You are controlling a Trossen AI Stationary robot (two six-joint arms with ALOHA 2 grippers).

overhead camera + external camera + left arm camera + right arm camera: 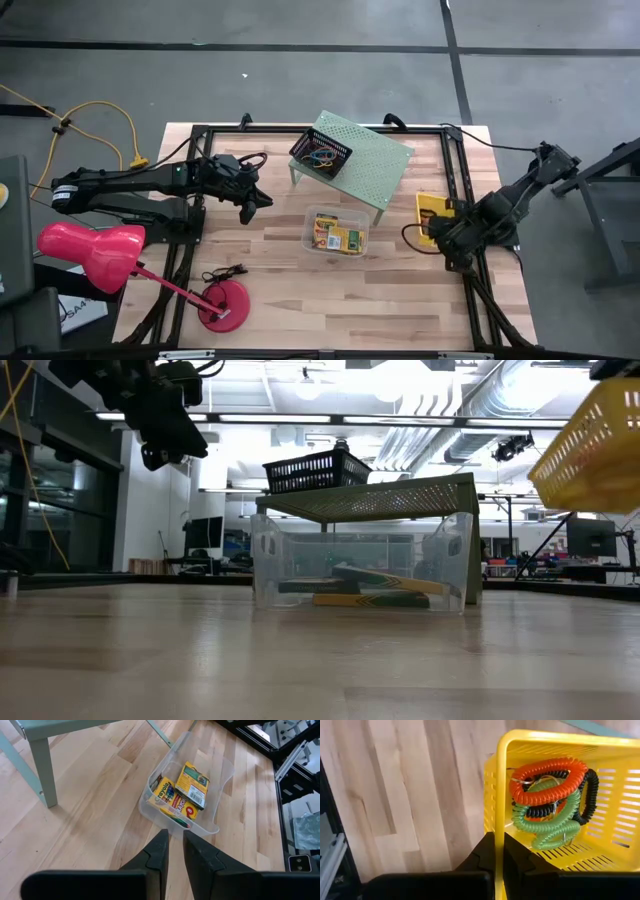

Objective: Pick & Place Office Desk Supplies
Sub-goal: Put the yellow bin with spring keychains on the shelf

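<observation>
The wooden table [300, 300] lies bare across its near half, apart from the pink lamp [100, 255], whose round base [224, 304] and slanted stem take up the near left corner. In the middle, the clear tub [337, 232] sits just in front of the pale green shelf [365, 165]; the shelf's legs leave a low gap underneath (the black mesh tray [320, 154] occupies its top's left end). The yellow basket [590, 445] hangs raised at the right edge, with open tabletop below it.
</observation>
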